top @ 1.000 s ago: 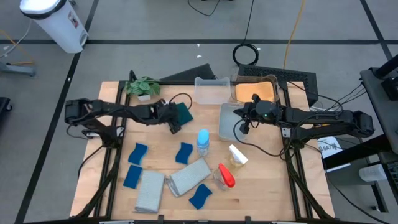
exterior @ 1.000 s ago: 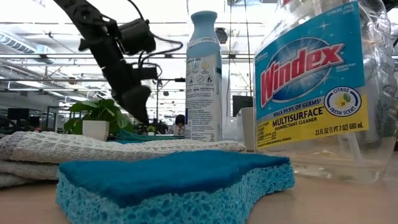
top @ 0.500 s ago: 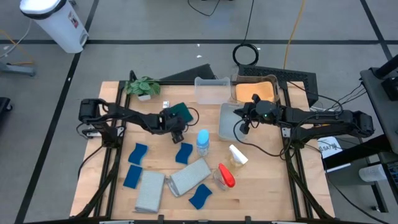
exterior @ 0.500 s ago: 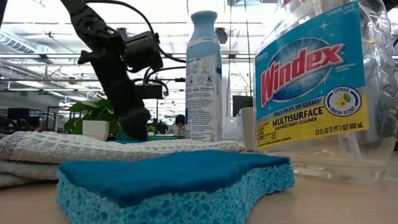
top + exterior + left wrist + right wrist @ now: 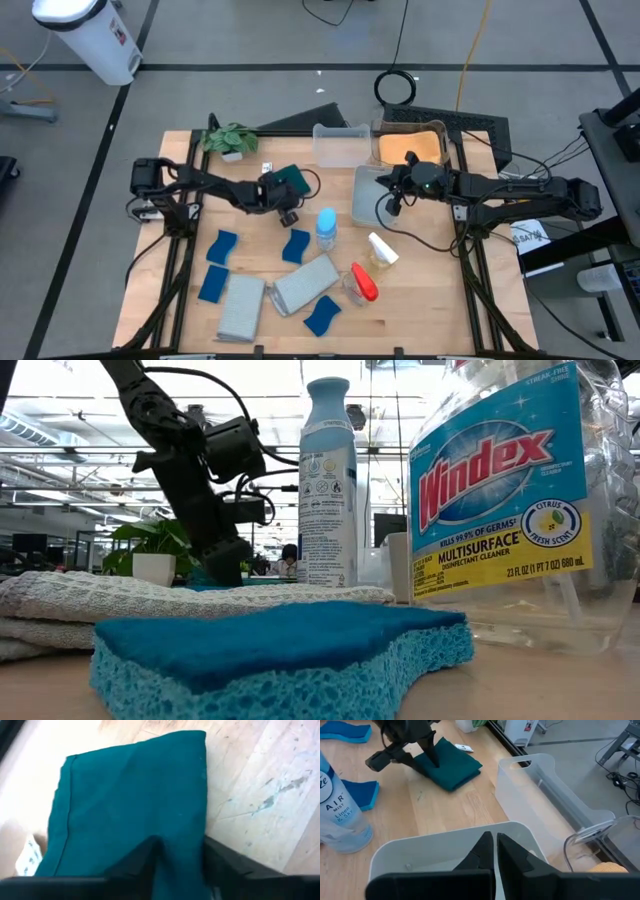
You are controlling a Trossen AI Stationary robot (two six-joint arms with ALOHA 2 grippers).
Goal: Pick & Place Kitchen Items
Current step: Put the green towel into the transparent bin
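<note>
The dark teal cloth [image 5: 292, 177] lies folded flat on the table, left of centre toward the far side. My left gripper [image 5: 285, 206] stands on it, fingers slanting down, closing on the cloth [image 5: 455, 767]. My right gripper [image 5: 494, 847] hangs shut above a grey bin [image 5: 368, 196], holding nothing. Blue sponges [image 5: 222, 247] [image 5: 296, 245], grey cloths [image 5: 305, 283] [image 5: 241, 305] and small bottles [image 5: 326, 228] [image 5: 380, 250] [image 5: 362, 282] sit nearer the front edge. My left gripper has its two fingers still apart on the teal cloth [image 5: 179, 862], at the cloth's end nearest the arm. The fingers come down slanting from the table's left. The rest of the cloth lies flat on the table; how many layers cannot be seen.
A green potted plant [image 5: 230, 140] stands at the far left. A clear bin [image 5: 340, 145] and a bin holding an orange cloth [image 5: 410, 147] line the far edge. Bare wood shows between the teal cloth and the bottles.
My left gripper has come down onto the dark teal cloth, shifting a little toward the table's near and right edges. The cloth has stayed in place. My right arm has kept still.
</note>
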